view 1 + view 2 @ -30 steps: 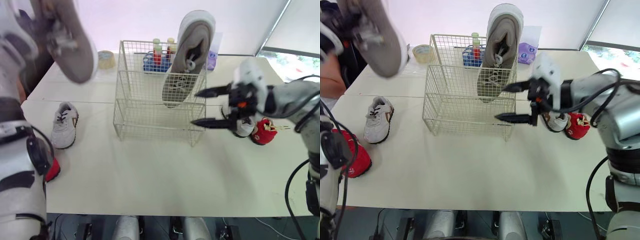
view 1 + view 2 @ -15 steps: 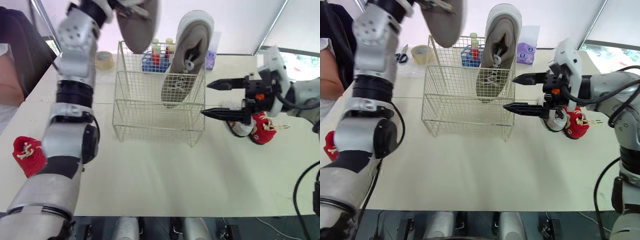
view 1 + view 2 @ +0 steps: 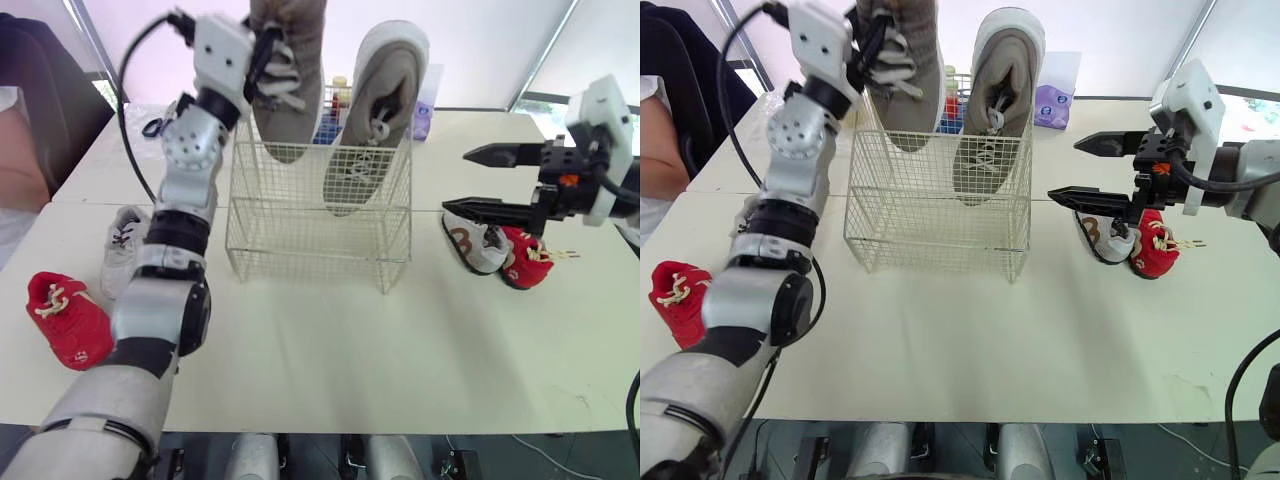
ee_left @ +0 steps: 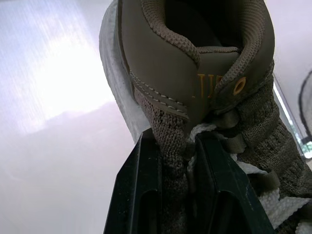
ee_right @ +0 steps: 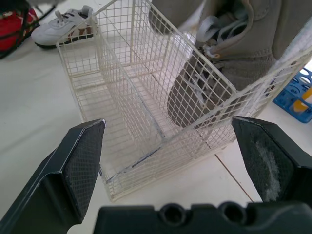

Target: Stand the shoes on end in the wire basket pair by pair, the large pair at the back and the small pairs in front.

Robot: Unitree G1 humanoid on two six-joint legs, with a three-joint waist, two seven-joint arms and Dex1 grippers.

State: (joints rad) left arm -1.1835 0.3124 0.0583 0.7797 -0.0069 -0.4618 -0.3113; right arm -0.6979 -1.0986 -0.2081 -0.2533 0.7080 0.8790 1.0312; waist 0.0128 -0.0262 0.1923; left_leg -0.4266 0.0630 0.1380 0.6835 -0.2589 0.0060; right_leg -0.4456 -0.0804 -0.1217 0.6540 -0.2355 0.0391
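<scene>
On the counter [image 3: 330,340], the wire basket [image 3: 320,235] holds one large taupe sneaker [image 3: 375,110] on end at its back right, and the left hand [image 4: 178,146] is clamped on the second sneaker [image 3: 290,90] at its back left. The right hand [image 3: 455,180], fingers apart, hangs right of the basket.

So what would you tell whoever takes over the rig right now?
Left gripper: shut on second large shoe, toe down inside the wire basket, back left, not released.
Right gripper: open, right of the basket.
First large shoe stands on end, back right.
On the table: left white shoe and left red shoe, right white shoe and right red shoe.
To do: release the large shoe, then stand both small pairs in front.
</scene>
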